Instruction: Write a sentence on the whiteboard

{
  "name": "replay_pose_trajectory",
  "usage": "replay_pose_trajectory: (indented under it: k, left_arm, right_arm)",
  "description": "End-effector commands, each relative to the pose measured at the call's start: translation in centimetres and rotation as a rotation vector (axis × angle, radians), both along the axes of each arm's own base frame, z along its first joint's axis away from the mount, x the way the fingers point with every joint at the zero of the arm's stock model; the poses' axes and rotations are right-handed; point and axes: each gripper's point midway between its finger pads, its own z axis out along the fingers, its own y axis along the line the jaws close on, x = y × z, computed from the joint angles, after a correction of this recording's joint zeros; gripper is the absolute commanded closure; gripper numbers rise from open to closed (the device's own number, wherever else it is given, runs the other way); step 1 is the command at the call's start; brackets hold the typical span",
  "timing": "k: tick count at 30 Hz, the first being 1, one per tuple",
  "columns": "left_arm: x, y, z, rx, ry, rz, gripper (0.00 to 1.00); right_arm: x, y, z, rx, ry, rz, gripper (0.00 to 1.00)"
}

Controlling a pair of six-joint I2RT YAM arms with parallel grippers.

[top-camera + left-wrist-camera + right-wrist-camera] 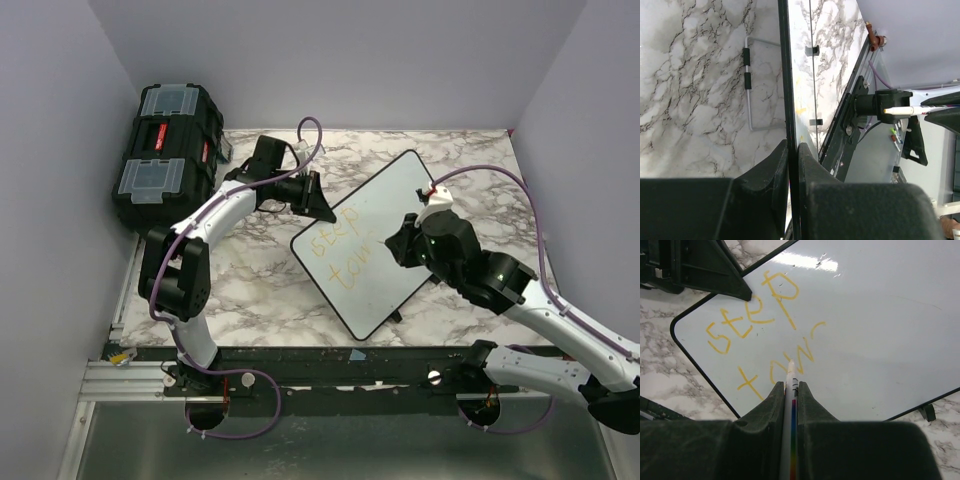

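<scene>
the whiteboard [400, 215] is set on the marble table [250, 290], to the right of the black toolbox [165, 155] and apart from it. its long axis is turned diagonally, from near-left to far-right. its rim on the toolbox side is pinched in the nearly closed left gripper [792, 147]. on the side away from the toolbox, a marker [790, 372] is clamped in the right gripper [791, 385], tip pointed at the yellow sentence [752, 322], read as "step tow".

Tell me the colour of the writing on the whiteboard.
The writing on the whiteboard is yellow-orange; right wrist view shows it best.
</scene>
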Motion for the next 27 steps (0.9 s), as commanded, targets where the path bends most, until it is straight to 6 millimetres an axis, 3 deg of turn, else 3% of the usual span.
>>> replay_pose_trajectory:
  k: [1, 10, 18, 27]
  left_arm:
    - [0.9, -0.3, 2.4, 0.019, -0.149, -0.009, 1.0]
    - [0.4, -1.0, 2.9, 0.045, -0.191, -0.004, 1.0]
    - [0.4, -0.9, 3.5, 0.048, -0.216, 0.022, 1.0]
    - [0.1, -0.5, 3.7, 0.052, -0.253, 0.039, 1.0]
  right_arm:
    - [-0.1, -0.5, 0.1, 0.009, -0.014, -0.023, 0.99]
    - [-0.6, -1.6, -0.7, 0.015, -0.016, -0.044, 0.99]
    - [-0.9, -3.1, -0.6, 0.041, -0.04, -0.098, 0.99]
    - [-0.9, -3.5, -1.5, 0.049, -0.041, -0.124, 0.99]
